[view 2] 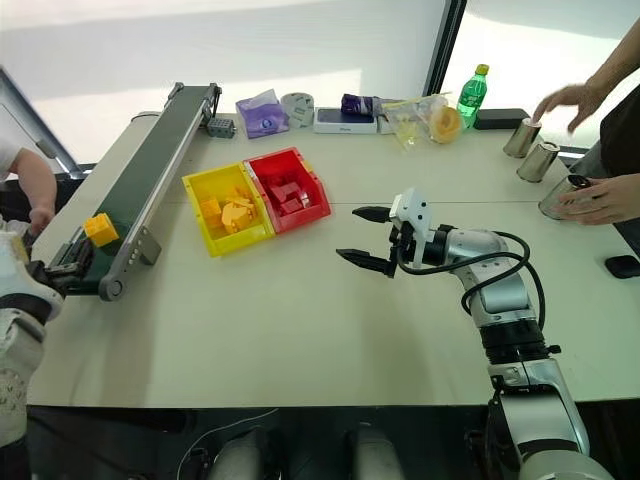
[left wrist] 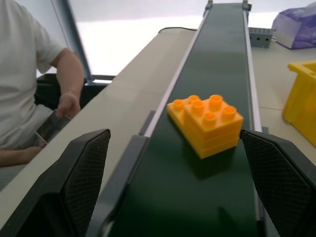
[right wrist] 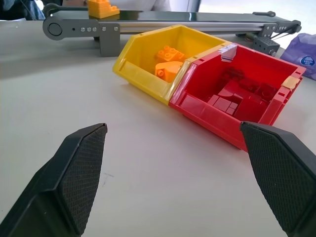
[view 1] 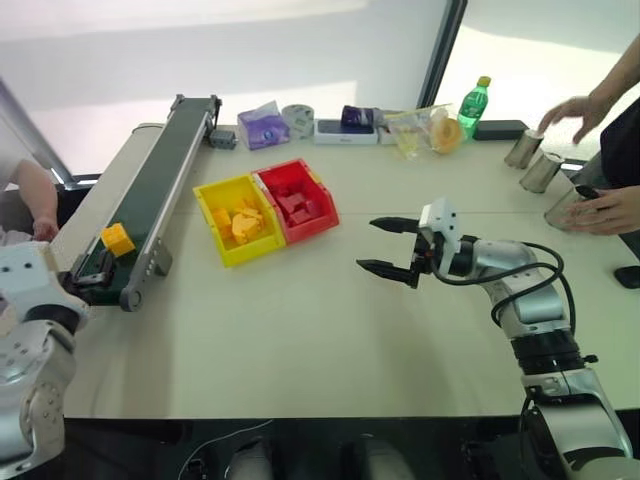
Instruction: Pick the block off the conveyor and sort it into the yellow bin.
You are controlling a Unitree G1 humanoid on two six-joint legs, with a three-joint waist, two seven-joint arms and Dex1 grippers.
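Head view: the block (view 1: 117,239) sits near the conveyor's (view 1: 160,170) near end, left of the yellow bin (view 1: 238,219). Left wrist view: studs up, corner facing the wide-open, empty left gripper (left wrist: 180,182). Right wrist view: right gripper (right wrist: 180,177) wide open, empty; block cut off.

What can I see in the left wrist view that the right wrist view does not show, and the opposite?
Left wrist view: the studs on top of the block, the left gripper open on either side of the conveyor, and a seated person beside it.
Right wrist view: the red bin with red pieces, touching the yellow bin, and the open right gripper.
Both: block, conveyor, yellow bin.
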